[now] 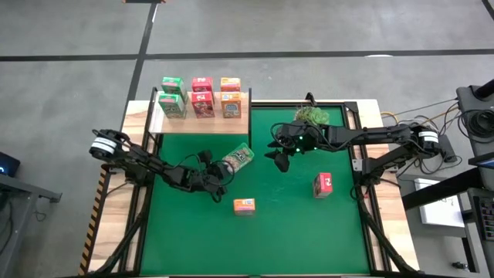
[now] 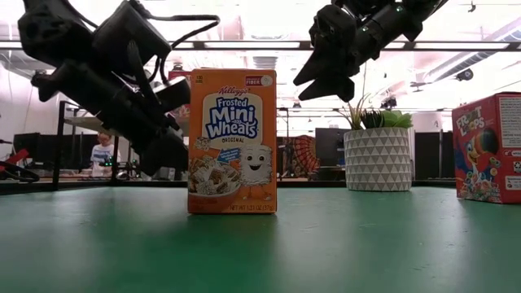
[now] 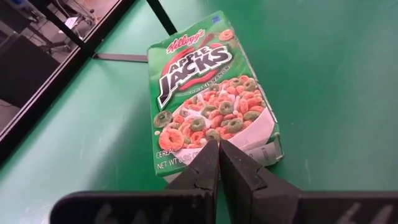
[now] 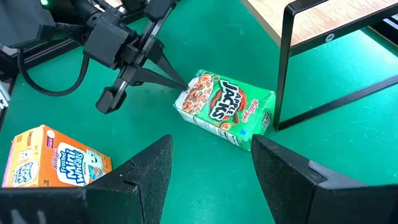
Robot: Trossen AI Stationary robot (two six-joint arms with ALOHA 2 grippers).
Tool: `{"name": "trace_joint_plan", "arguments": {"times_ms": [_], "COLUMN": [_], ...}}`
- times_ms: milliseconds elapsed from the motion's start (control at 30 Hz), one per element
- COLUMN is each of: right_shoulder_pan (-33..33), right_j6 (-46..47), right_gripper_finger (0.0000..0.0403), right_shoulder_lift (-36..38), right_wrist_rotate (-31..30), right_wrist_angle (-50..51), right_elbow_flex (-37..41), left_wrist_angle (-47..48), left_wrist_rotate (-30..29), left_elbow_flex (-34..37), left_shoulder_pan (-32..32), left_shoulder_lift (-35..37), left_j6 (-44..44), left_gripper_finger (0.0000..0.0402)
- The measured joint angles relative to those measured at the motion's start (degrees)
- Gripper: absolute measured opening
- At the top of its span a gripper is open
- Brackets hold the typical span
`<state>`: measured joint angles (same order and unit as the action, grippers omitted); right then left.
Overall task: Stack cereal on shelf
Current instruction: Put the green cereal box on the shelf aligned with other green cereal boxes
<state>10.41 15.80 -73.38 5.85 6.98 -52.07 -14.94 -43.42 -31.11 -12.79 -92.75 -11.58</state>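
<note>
Three boxes read Apple Jacks (image 3: 211,106), Frosted Mini-Wheats (image 2: 232,140), Froot Loops (image 2: 487,148).

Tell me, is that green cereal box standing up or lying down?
Lying down: the green Apple Jacks box rests flat on the mat, printed front facing up.

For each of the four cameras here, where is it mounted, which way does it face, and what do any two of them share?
High view: overhead, straight down; both arms, shelf, table.
Low view: at tabletop height, level across; orange cereal box upright, both arms above.
Left wrist view: on the left arm, past the left gripper, fingers together at the lying green cereal box.
Right wrist view: on the right arm, past the right gripper, fingers apart.
Shared: both wrist views show the green box; the right wrist view also shows the left gripper.
</note>
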Motion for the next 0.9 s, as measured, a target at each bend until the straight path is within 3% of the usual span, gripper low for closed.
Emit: {"name": "trace_joint_plan", "arguments": {"times_ms": [700,900], "right_shoulder_pan": [0.01,0.00], "right_j6": [1.95,3.91], "right_gripper_finger": [0.0208,0.0208], "right_shoulder_lift": [0.00,0.00], "right_wrist_rotate": [0.00,-1.28], "right_wrist_angle": [0.00,0.00], "right_elbow_flex": [0.00,0.00], "left_wrist_angle": [1.92,2.71], "left_wrist_rotate": [0.48,2.98], "left_elbow_flex": [0.02,0.13], "left_shoulder_pan": [-1.42,-1.45], "left_shoulder_lift": [0.07,0.04], "left_j6": [-4.32,-5.95], "left_gripper_finger": [0.0000,0.0000]}}
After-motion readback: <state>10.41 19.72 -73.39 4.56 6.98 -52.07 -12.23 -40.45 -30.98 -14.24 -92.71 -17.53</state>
